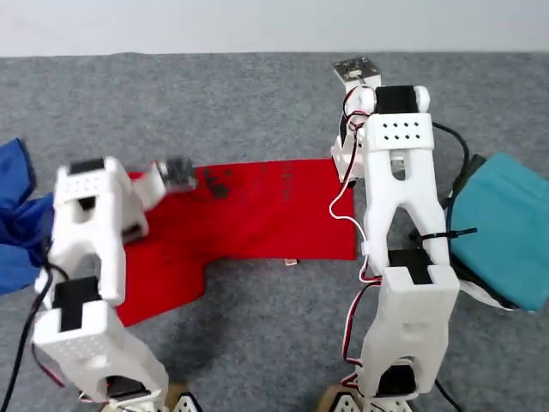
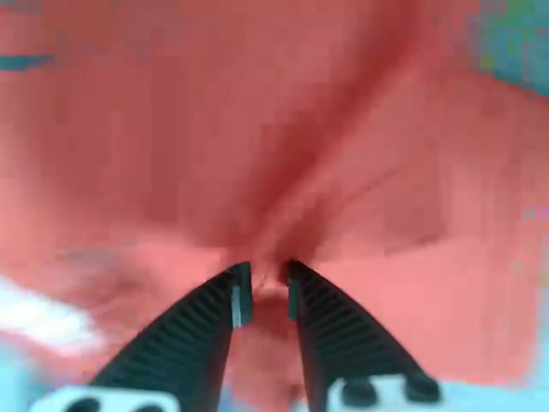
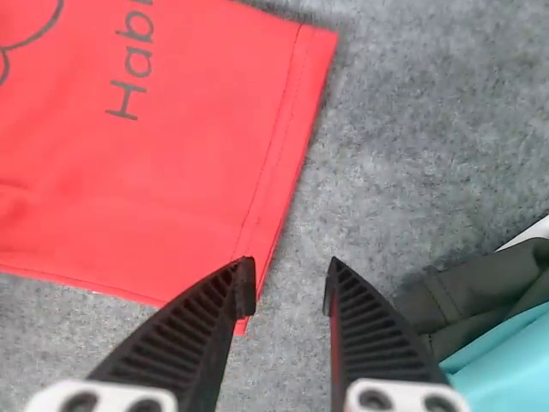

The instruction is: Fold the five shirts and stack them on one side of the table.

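Note:
A red shirt (image 1: 266,210) with dark print lies spread across the middle of the grey table. My left gripper (image 2: 264,283) is slightly open over the creased red shirt (image 2: 257,129). In the high view the left gripper (image 1: 176,172) sits at the shirt's far left part. My right gripper (image 3: 287,287) stands open well above the table at the right edge of the red shirt (image 3: 154,146), one finger over the hem, the other over bare table. It holds nothing.
A blue shirt (image 1: 17,215) lies crumpled at the table's left edge. A teal shirt (image 1: 502,227) rests on darker and white garments at the right, close to the right arm (image 1: 399,172). Bare grey table (image 1: 283,335) lies in front of the red shirt.

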`<state>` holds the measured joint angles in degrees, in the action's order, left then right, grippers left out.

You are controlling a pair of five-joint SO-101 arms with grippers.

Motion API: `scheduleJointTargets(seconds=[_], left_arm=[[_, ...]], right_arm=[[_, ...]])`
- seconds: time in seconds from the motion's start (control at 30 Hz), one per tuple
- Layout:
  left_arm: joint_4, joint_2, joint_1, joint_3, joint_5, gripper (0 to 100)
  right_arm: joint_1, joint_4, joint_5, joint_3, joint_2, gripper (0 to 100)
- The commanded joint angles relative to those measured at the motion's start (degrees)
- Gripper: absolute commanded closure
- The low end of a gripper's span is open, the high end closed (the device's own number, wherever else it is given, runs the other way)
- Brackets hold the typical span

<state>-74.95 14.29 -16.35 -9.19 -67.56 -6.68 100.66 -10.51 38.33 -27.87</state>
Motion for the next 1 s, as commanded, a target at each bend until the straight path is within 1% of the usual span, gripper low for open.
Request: scheduleJointTargets(seconds=[0.0, 0.07, 0.13, 0.17, 0.33, 0.43, 0.5, 0.63, 0.8, 0.97], left_arm=[[0.70, 0.00, 0.53, 14.11, 4.40, 92], [0.62, 0.44, 0.97, 18.15, 5.98, 92], [0.35, 0.44, 1.23, 18.68, 6.77, 92], [-1.05, 0.44, 1.32, 18.68, 6.77, 92], [-12.92, 0.18, 1.32, 18.68, 6.51, 92], [-21.19, -0.09, 1.41, 18.68, 2.73, 92], [-25.85, -0.09, 1.49, 18.59, 1.05, 95], [-25.67, -1.23, -0.35, 12.70, 0.97, 97], [-25.32, -8.26, -2.20, -1.80, -1.41, 97], [-22.15, -17.23, -2.37, -15.34, -1.49, 91]], right_arm=[[1.01, 2.33, 0.62, 0.26, 4.26, 85.6], [1.01, 2.33, 0.62, 0.26, 4.26, 85.6], [1.01, 2.33, 0.62, 0.26, 4.26, 85.6], [1.01, 2.33, 0.62, 0.26, 4.26, 85.6], [1.10, 2.33, 0.62, 0.26, 4.26, 85.6], [1.10, 2.33, 0.62, 0.26, 4.26, 85.6], [1.10, 2.33, 0.62, 0.26, 4.26, 85.6], [1.10, 2.33, 0.62, 0.26, 4.26, 85.6], [1.10, 2.33, 0.44, 0.26, 4.35, 85.6], [1.19, 2.33, 0.35, 0.26, 4.35, 85.6]])
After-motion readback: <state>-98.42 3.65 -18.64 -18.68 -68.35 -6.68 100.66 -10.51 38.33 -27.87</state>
